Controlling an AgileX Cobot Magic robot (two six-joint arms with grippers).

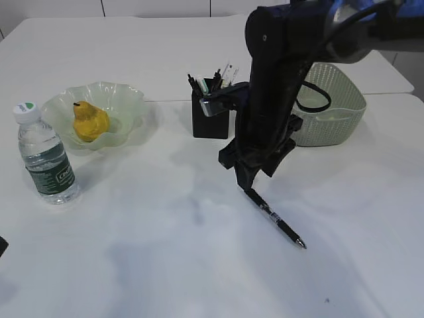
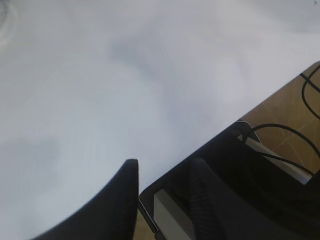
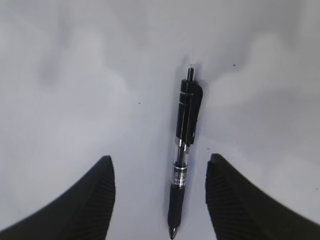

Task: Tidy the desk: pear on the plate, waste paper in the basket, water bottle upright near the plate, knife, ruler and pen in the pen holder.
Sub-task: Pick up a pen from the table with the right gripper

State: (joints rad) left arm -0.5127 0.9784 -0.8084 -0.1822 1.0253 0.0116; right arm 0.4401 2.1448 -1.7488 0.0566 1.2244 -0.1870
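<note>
The right gripper [image 1: 246, 180] hangs low over the pen [image 1: 277, 221], its jaws standing apart with nothing between them but the pen lying on the table [image 1: 165, 265] below, a stance that looks set for closing across the barrel rather than along it. In the right wrist view the pen [image 3: 183, 150] runs from 12 o'clock to 6 o'clock between the two fingers [image 3: 95, 200], click-button end at 12 and writing tip at 6 (a little nearer the right-hand finger than the left). Seen from outside, its long axis slants from about 10 o'clock, under the gripper, to 4 o'clock, where the tip points toward the near right of the table. The pen holder [image 1: 211, 116] stands at roughly 11 o'clock from the pen, already bristling with items, with the basket [image 1: 338, 109] off at 1 o'clock. The pear [image 1: 89, 122] sits on the plate [image 1: 129, 99] and the bottle [image 1: 45, 156] stands upright just beside it, so the pen appears to be the last stray thing. The left gripper [image 2: 162, 187] hovers above the table edge, jaws partly apart and empty.
</note>
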